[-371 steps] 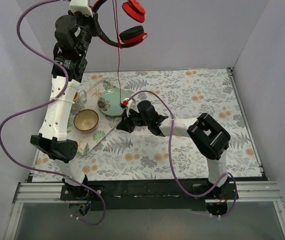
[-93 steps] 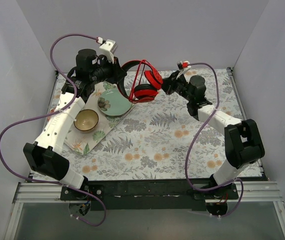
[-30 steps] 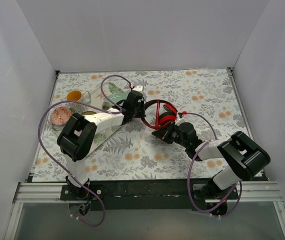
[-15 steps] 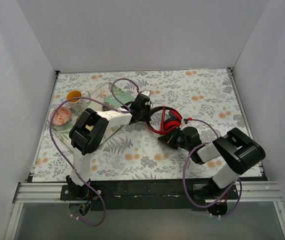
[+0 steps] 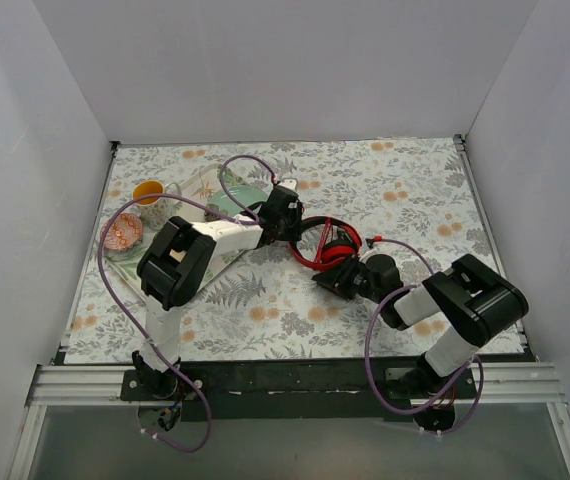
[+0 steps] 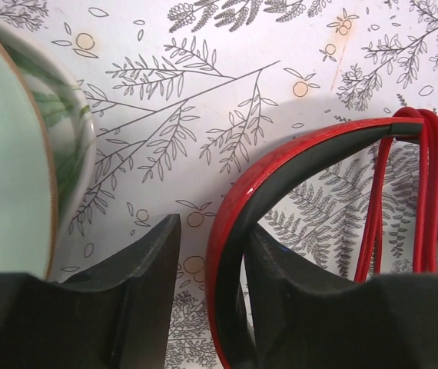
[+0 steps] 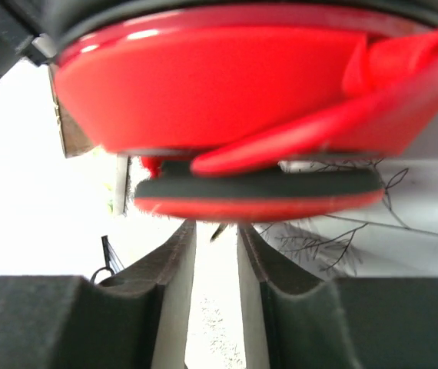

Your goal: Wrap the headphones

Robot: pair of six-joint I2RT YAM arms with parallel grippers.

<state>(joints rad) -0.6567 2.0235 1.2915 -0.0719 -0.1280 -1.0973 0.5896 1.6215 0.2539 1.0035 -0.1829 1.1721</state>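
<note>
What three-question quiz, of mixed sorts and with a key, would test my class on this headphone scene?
1. True or false: the headphones are held high in the air.
2. What passes between the fingers of the left gripper? A a spoon; B the red headband; C a pen.
3. Short answer: which gripper is nearest the ear cups?
Key: 1 false; 2 B; 3 the right gripper.

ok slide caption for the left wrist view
Left gripper straddles the headphones' headband, red cable looped over it, green plate alongside.
</note>
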